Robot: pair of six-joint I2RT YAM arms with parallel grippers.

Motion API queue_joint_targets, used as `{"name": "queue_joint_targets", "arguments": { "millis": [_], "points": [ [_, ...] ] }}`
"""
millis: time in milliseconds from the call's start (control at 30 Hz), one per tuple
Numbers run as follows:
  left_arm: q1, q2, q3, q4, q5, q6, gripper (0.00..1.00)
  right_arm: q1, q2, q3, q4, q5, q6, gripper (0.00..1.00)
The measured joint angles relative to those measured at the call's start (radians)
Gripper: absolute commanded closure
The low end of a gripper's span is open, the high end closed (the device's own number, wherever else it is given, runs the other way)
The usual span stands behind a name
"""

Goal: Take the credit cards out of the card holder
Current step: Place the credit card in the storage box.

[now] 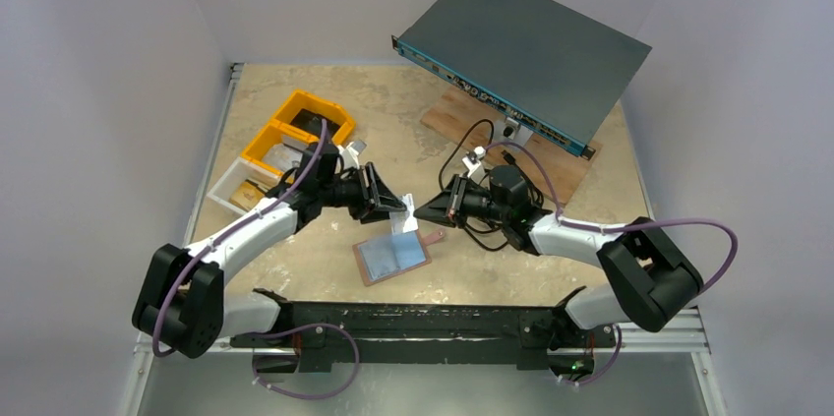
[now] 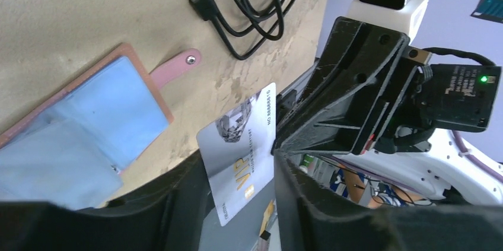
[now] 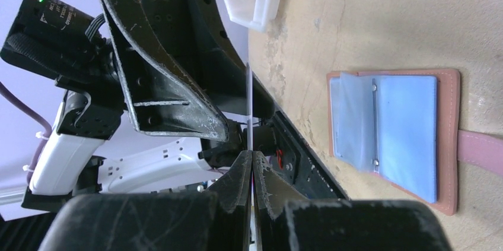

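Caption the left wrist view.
Silver credit card between the jaws of the left end effector, its edge pinched by the right end effector; card holder lies open on the table.

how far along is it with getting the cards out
Done: card holder lies open. In hand: one silver card, pinched by the right pincer, left pincer straddling it. Left: setting it down; whether the blue sleeves hold more cards is unclear.
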Motion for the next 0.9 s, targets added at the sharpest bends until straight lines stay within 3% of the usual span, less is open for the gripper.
{"name": "queue_joint_targets", "arguments": {
  "millis": [133, 233, 267, 400, 467, 533, 600, 900],
  "points": [
    [0.003, -0.018, -0.008, 0.021, 0.014, -0.023, 1.00, 0.000, -0.010, 0.000, -0.009, -0.002, 0.000, 1.00],
    [0.003, -0.028, -0.008, 0.047, 0.036, -0.038, 1.00, 0.000, -0.033, 0.003, -0.050, 0.005, -0.019, 0.92],
    [0.003, -0.034, -0.008, 0.051, 0.041, -0.037, 1.00, 0.000, -0.040, 0.007, -0.068, 0.006, -0.028, 0.84],
    [0.003, -0.051, -0.008, 0.029, 0.033, -0.034, 1.00, 0.000, -0.077, 0.055, -0.167, 0.039, -0.087, 0.35],
    [0.003, -0.067, -0.007, -0.001, 0.020, -0.028, 1.00, 0.000, -0.102, 0.083, -0.224, 0.066, -0.123, 0.17],
    [0.005, -0.089, -0.006, -0.042, -0.001, -0.011, 1.00, 0.000, -0.127, 0.113, -0.290, 0.097, -0.171, 0.06],
    [0.010, -0.112, 0.004, -0.100, -0.030, 0.005, 1.00, 0.000, -0.143, 0.139, -0.348, 0.131, -0.212, 0.01],
    [0.115, -0.161, 0.189, -0.442, -0.312, 0.100, 1.00, 0.000, -0.161, 0.190, -0.585, 0.250, -0.373, 0.01]
  ]
}}
